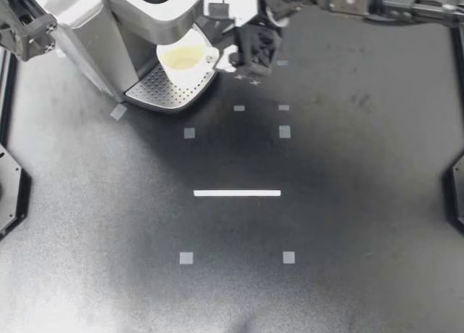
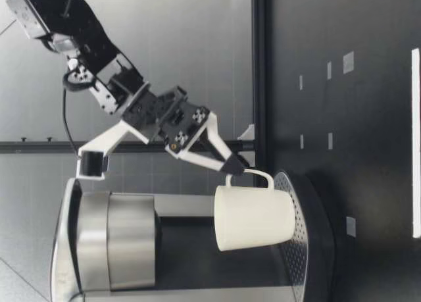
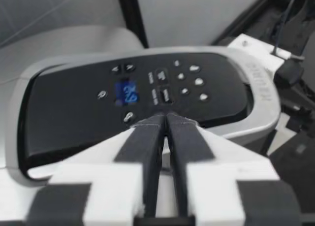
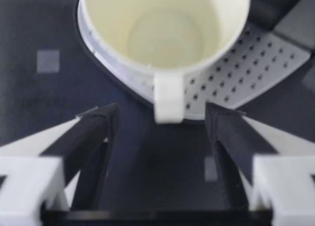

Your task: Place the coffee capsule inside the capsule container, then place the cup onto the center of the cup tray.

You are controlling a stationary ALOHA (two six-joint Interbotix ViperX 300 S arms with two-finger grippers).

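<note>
The white cup (image 1: 185,59) stands upright and empty on the perforated cup tray (image 1: 156,90) of the coffee machine, with its handle (image 4: 168,100) turned toward my right gripper (image 1: 225,37). That gripper (image 4: 162,120) is open; the handle lies between its fingers, and neither touches it. In the low view one finger (image 2: 220,156) ends just beside the handle, level with the cup (image 2: 253,216). My left gripper (image 3: 166,118) is shut, empty, and hovers over the machine's dark button panel (image 3: 147,93). No capsule shows in any view.
The silver coffee machine (image 1: 101,21) fills the table's back left corner. My left arm (image 1: 22,25) sits at its left side. Small grey tape squares (image 1: 285,132) and a white strip (image 1: 237,193) mark the dark tabletop.
</note>
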